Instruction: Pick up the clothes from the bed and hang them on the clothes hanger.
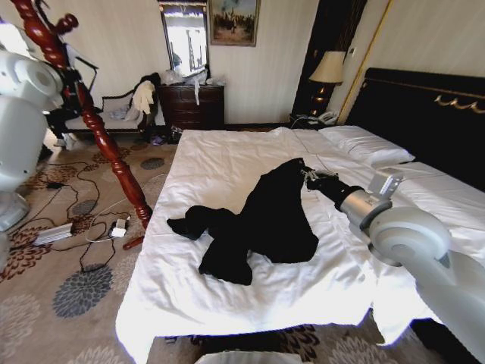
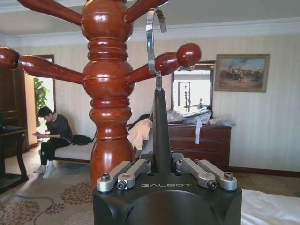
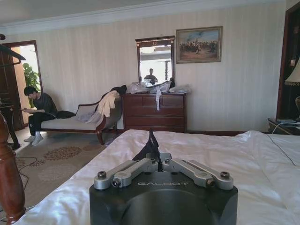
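- In the lower right of the head view, the right arm reaches from the frame's corner toward the middle of the bed [image 1: 227, 159], and the right gripper [image 1: 309, 179] sits at the upper end of the clothes [image 1: 265, 220].
- In the right wrist view the right gripper [image 3: 160, 165] is clenched on a peak of black fabric, part of the clothes [image 3: 150, 147], pinched up between its closed fingers above the white duvet.
- The rest of the garment lies crumpled at the centre of the head view, one sleeve trailing toward the bed's left edge.
- In the left wrist view the left gripper [image 2: 162, 165] is clamped on a dark upright stem topped by a silver hook [image 2: 152, 42]; the hook stands just beside the knobbed pegs of the clothes hanger [image 2: 108, 93].
- In the upper left of the head view, the clothes hanger [image 1: 98, 129] leans across the frame, its foot on the patterned carpet [image 1: 68, 296] beside the bed.
- At the upper right stands the black headboard [image 1: 424, 114].
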Motion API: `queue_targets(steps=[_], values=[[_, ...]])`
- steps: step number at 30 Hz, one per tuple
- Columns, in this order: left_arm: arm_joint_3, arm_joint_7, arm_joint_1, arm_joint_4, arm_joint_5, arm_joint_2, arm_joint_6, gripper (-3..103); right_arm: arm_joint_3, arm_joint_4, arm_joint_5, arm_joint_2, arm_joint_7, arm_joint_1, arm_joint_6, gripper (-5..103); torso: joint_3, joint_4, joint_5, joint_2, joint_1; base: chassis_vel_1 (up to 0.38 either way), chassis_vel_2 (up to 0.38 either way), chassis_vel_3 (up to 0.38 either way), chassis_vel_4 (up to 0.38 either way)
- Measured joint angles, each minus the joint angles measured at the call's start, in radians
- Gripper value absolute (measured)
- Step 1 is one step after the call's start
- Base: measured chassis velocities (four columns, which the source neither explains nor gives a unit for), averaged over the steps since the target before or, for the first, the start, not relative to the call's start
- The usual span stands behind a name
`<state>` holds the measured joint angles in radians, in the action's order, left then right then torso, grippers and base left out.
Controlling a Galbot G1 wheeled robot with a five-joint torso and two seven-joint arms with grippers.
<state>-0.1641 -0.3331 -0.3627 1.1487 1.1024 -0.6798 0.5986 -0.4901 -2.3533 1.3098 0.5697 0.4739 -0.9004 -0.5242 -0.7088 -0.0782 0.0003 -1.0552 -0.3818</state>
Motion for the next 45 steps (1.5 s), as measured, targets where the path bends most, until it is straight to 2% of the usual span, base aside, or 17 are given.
queue_targets(steps=[3, 6, 10, 12, 13, 14, 17, 20, 23, 25, 26, 32, 36, 37, 45], values=[[0.016, 0.0, 0.031, 0.041, 0.008, 0.022, 0.002, 16, 0.0, 0.0, 0.0, -0.001, 0.0, 0.002, 0.0, 0, 0.0, 0.0, -0.0003, 0.0, 0.0, 0.0, 0.0, 0.0, 0.0], [0.074, 0.007, 0.12, 0.158, 0.041, 0.086, 0.004, 16, 0.0, 0.007, -0.001, -0.005, 0.001, 0.0, 0.0, 0, 0.0, 0.0009, -0.0004, 0.0, 0.0, 0.0, 0.0, 0.0, 0.0], [0.148, 0.031, 0.233, 0.279, 0.084, 0.156, -0.01, 16, 0.007, 0.02, -0.01, -0.009, 0.0, 0.002, 0.0, 0, 0.0, -0.0003, 0.0, 0.0, 0.0, 0.0, 0.0, 0.0, 0.0], [0.186, 0.059, 0.309, 0.338, 0.087, 0.208, -0.022, 16, 0.013, 0.026, -0.011, -0.009, 0.0, 0.011, 0.0, 0, 0.0, 0.0002, -0.0006, 0.0, 0.0, 0.0, 0.0, 0.0, 0.0], [0.186, 0.059, 0.309, 0.338, 0.087, 0.208, -0.022, 16, 0.013, 0.026, -0.011, -0.009, 0.0, 0.011, 0.0, 0, 0.0, 0.0002, -0.0006, 0.0, 0.0, 0.0, 0.0, 0.0, 0.0], [0.206, 0.097, 0.356, 0.369, 0.08, 0.246, -0.046, 16, 0.016, 0.03, -0.011, -0.011, 0.0, 0.015, -0.002, 0, 0.0, 0.001, -0.0009, 0.0, 0.0, 0.0, 0.0, 0.0, 0.0], [0.219, 0.134, 0.393, 0.396, 0.089, 0.28, -0.07, 16, 0.017, 0.034, -0.012, -0.014, 0.0, 0.017, -0.002, 0, 0.0, 0.0013, -0.0007, 0.0, 0.0, 0.0, 0.0, 0.0, 0.0], [0.223, 0.148, 0.408, 0.408, 0.097, 0.294, -0.092, 16, 0.017, 0.036, -0.012, -0.016, 0.001, 0.019, -0.002, 0, 0.0, -0.0004, 0.0001, 0.0, 0.0, 0.0, 0.0, 0.0, 0.0], [0.239, 0.168, 0.445, 0.424, 0.097, 0.307, -0.111, 16, 0.016, 0.035, -0.011, -0.02, 0.002, 0.016, -0.003, 0, 0.0, -0.0005, -0.0001, 0.0, 0.0, 0.0, 0.0, 0.0, 0.0], [0.297, 0.195, 0.518, 0.458, 0.1, 0.325, -0.135, 16, 0.007, 0.03, -0.01, -0.025, 0.004, 0.007, -0.003, 0, 0.0, 0.0, -0.0004, 0.0, 0.0, 0.0, 0.0, 0.0, 0.0], [0.338, 0.211, 0.574, 0.491, 0.106, 0.338, -0.154, 16, 0.0, 0.028, -0.01, -0.028, 0.004, -0.003, -0.003, 0, 0.0, 0.0012, -0.0005, 0.0, 0.0, 0.0, 0.0, 0.0, 0.0], [0.414, 0.254, 0.725, 0.616, 0.094, 0.366, -0.213, 16, -0.013, 0.021, -0.013, -0.029, 0.006, -0.022, -0.003, 0, 0.0, 0.0, -0.0003, 0.0, 0.0, 0.0, 0.0, 0.0, 0.0], [0.423, 0.272, 0.759, 0.644, 0.071, 0.363, -0.234, 16, -0.013, 0.019, -0.013, -0.034, 0.011, -0.021, -0.003, 0, 0.0, 0.0, 0.0, 0.0, 0.0, 0.0, 0.0, 0.0, 0.0], [0.423, 0.294, 0.783, 0.654, 0.048, 0.362, -0.251, 16, -0.017, 0.019, -0.012, -0.041, 0.016, -0.021, -0.003, 0, 0.0, 0.0003, -0.0004, 0.0, 0.0, 0.0, 0.0, 0.0, 0.0], [0.438, 0.337, 0.88, 0.738, 0.035, 0.354, -0.28, 16, -0.061, 0.015, -0.012, -0.057, 0.017, -0.06, -0.003, 0, 0.0, -0.0001, -0.0001, 0.0, 0.0, 0.0, 0.0, 0.0, 0.0]])
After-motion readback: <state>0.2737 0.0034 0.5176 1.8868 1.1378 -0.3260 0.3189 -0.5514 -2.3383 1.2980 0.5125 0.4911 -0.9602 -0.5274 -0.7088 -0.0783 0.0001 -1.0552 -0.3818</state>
